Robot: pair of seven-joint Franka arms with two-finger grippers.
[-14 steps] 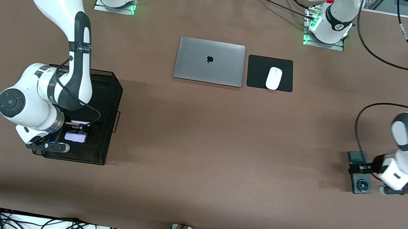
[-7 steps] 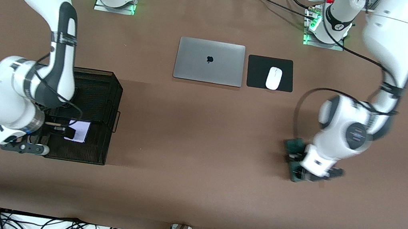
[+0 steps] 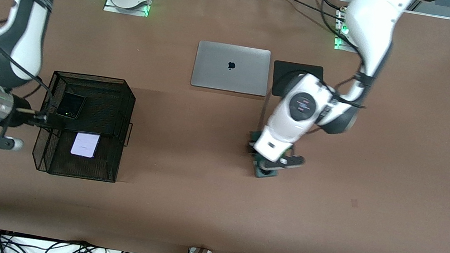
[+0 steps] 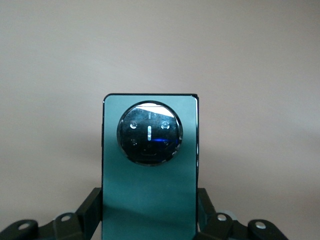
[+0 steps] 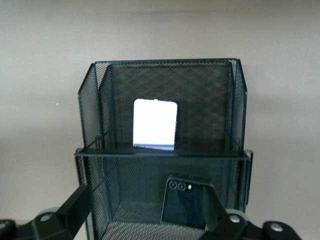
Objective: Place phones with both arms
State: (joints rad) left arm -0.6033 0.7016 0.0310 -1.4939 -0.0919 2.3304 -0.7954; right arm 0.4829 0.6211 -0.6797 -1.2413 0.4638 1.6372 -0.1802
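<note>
Left gripper point(image 3: 269, 163): green phone point(image 4: 149, 180) is being gripped over open table.
Right gripper point(image 3: 36, 118): fingers are being held spread, empty, at basket point(image 3: 127, 98) edge.
Basket: black phone point(image 3: 70, 105) and lilac phone point(image 3: 85, 144) are being kept inside.

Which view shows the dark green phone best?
The left wrist view: the dark green phone fills it, camera ring clear, clamped in the left gripper. In the front view the arm covers most of it. The right wrist view misses it.
</note>
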